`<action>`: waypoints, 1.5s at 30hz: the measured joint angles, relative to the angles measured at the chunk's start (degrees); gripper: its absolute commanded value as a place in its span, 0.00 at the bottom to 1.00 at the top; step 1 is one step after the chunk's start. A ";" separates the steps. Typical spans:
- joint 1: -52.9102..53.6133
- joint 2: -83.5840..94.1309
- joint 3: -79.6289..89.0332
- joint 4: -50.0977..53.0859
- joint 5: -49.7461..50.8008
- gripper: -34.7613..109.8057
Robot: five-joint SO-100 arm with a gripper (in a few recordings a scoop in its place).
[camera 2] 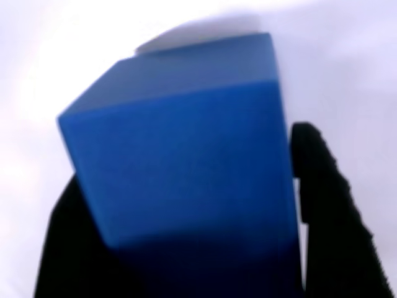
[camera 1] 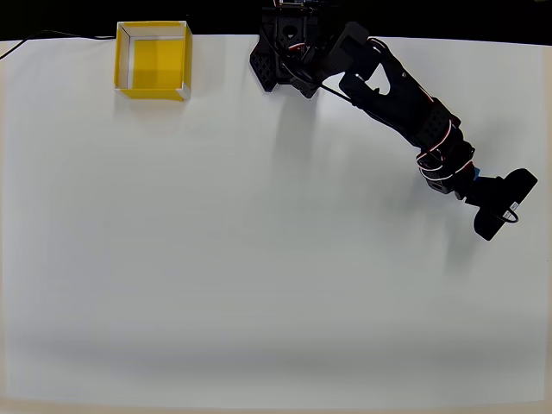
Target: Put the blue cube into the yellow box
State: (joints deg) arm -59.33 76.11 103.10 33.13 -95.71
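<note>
The blue cube (camera 2: 186,161) looms large and close in the wrist view, gripped between the two black fingers (camera 2: 322,205) of my gripper (camera 2: 186,192), which press on its left and right sides. In the overhead view the gripper (camera 1: 480,184) is at the right of the white table, and only a sliver of the blue cube (camera 1: 475,175) peeks out from under the wrist. The yellow box (camera 1: 126,60) stands open-topped and empty at the table's far left back edge, far from the gripper.
The black arm (camera 1: 388,86) stretches from its base (camera 1: 289,47) at the back centre out to the right. The white table (camera 1: 259,259) spreads wide between the gripper and the box.
</note>
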 measured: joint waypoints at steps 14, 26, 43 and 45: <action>27.86 3.69 -15.47 9.93 -3.69 0.33; 57.74 3.96 -23.47 15.73 -3.96 0.33; 98.35 27.69 -10.72 16.79 -6.94 0.33; 101.51 30.85 -8.44 16.79 -6.94 0.33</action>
State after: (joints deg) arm 42.19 106.96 94.66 49.92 -102.66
